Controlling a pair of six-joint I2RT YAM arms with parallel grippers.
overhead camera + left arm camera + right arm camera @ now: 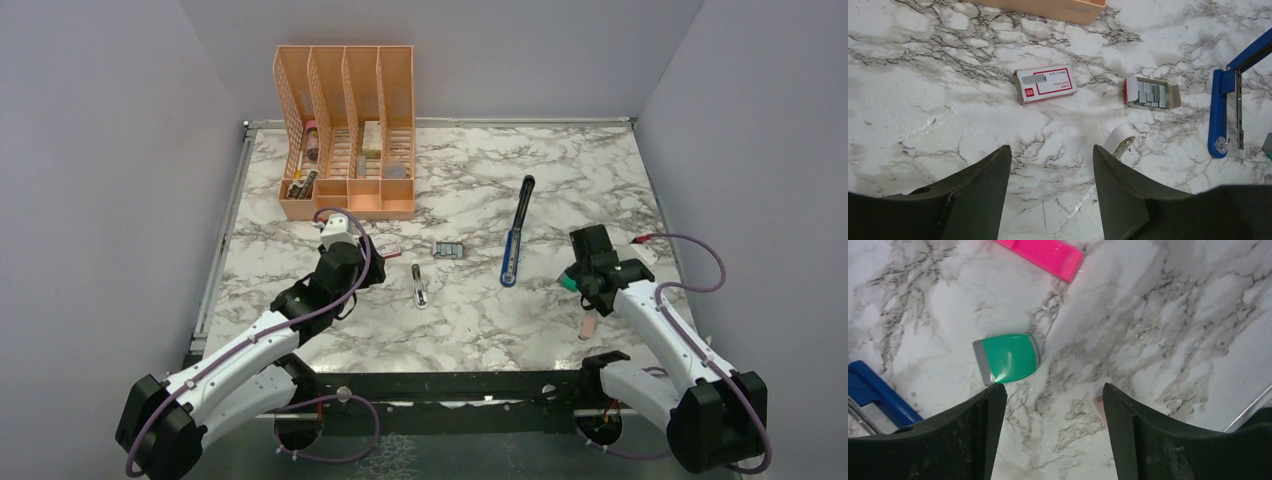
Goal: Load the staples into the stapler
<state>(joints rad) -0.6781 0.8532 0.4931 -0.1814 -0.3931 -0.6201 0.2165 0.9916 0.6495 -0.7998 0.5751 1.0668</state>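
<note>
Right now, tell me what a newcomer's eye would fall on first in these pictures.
The peach desk organizer standing at the far left of the marble table draws the eye first. Next comes the blue stapler, opened out long right of centre. Then there is the open tray of staples, lying beside its red-and-white sleeve in front of the organizer.

Blue stapler (517, 235) lies flipped open mid-frame on the tabletop, staples box (1044, 84) to its left, tray (1151, 93) slid out between them.
</note>
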